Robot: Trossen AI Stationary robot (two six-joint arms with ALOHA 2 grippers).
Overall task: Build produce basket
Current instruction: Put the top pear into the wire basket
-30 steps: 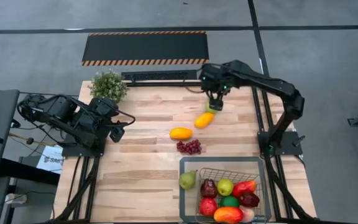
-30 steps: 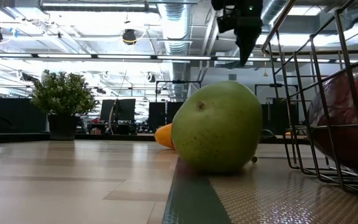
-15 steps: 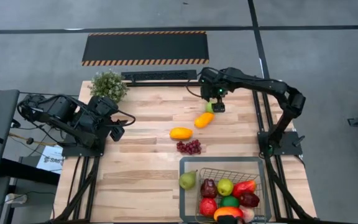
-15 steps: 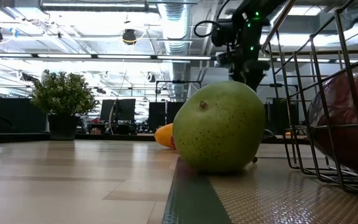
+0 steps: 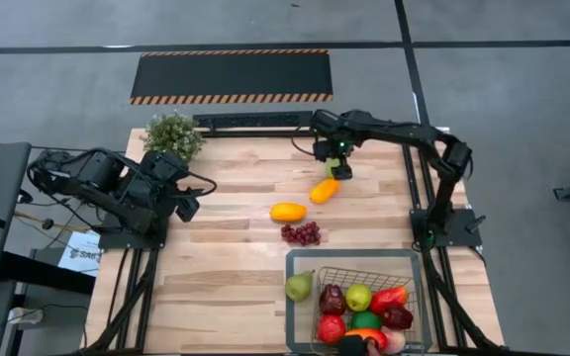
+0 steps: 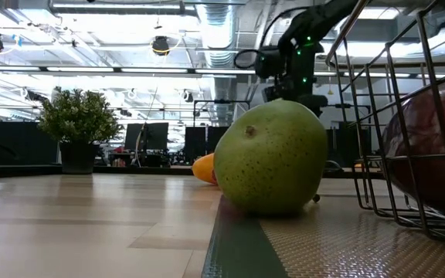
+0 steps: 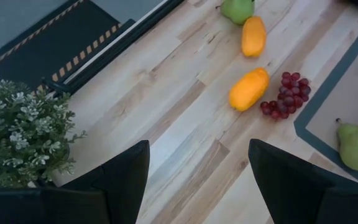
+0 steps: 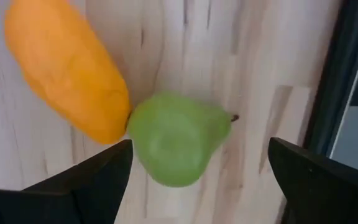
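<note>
A small green pear (image 8: 176, 140) lies on the wooden table by its far edge, touching an orange fruit (image 8: 67, 81). My right gripper (image 8: 201, 155) hangs open just above the pear, pointing down, a finger on either side, touching nothing. Nearer lie a second orange fruit (image 5: 287, 212) and a purple grape bunch (image 5: 302, 233). The wire basket (image 5: 404, 259) at the near right holds several fruits. A bigger green pear (image 5: 299, 287) rests on its grey rim. My left gripper (image 5: 188, 208) waits open at the table's left.
A bushy potted plant (image 5: 172, 136) stands at the far left corner. A dark rail (image 5: 255, 121) runs along the far edge behind the small pear. Bare wood lies between the left arm and the loose fruit.
My right gripper has come down toward the small green pear at the far edge, drifting slightly toward the table's left and rolling about its own axis. Its fingers have stayed open. The fruit has not moved.
</note>
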